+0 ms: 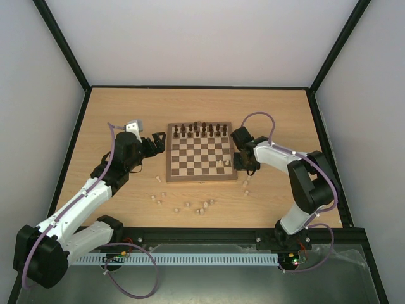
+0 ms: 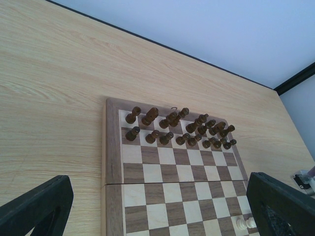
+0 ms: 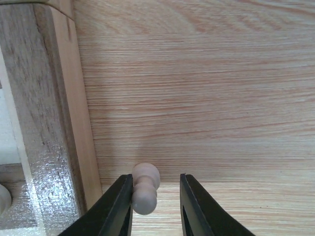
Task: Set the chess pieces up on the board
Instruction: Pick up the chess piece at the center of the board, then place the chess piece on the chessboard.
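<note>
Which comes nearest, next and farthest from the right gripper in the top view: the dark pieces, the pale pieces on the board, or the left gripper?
1. Pale pieces, on the board in its near right corner, beside the right gripper.
2. Dark pieces, along the board's far edge.
3. Left gripper, off the board's left side.

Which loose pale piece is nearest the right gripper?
The pale pawn between the fingers of the right gripper, on the table beside the board; the other loose pale pieces lie scattered farther off.

Only dark pieces [image 1: 201,131] block the board [image 1: 196,158]'s far rows.
</note>
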